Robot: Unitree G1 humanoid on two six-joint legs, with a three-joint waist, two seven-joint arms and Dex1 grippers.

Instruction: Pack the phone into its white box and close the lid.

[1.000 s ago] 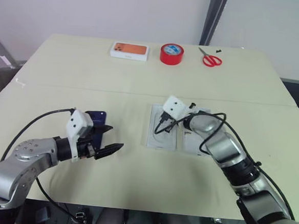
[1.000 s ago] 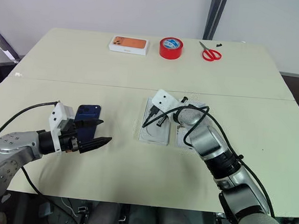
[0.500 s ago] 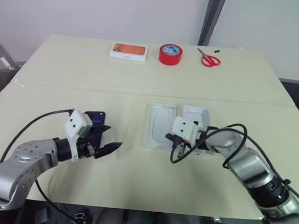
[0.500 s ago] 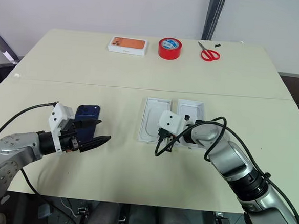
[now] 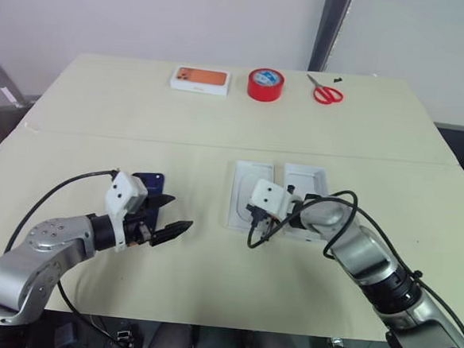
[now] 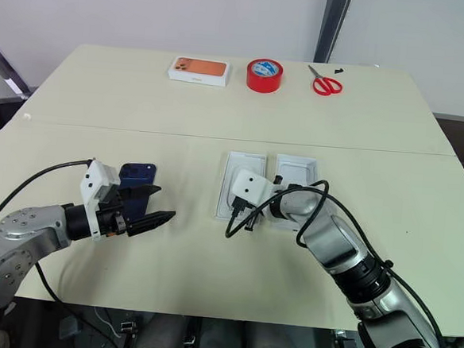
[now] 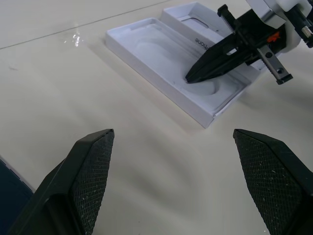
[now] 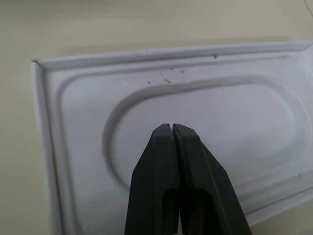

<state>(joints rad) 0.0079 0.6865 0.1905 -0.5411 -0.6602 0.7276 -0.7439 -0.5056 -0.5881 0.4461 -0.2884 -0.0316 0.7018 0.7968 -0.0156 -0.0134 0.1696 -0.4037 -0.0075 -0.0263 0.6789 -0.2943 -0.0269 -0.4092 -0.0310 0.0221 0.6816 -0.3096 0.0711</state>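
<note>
Phone lies flat on the table, just behind the left gripper, whose fingers stand wide and empty. Right gripper, fingers pressed together, holds nothing over the insert. Beside it, another white tray. Far back: orange-topped box, tape, scissors.

Orange-topped box, red tape, scissors

Silver arms, black-fingered right hand
</note>
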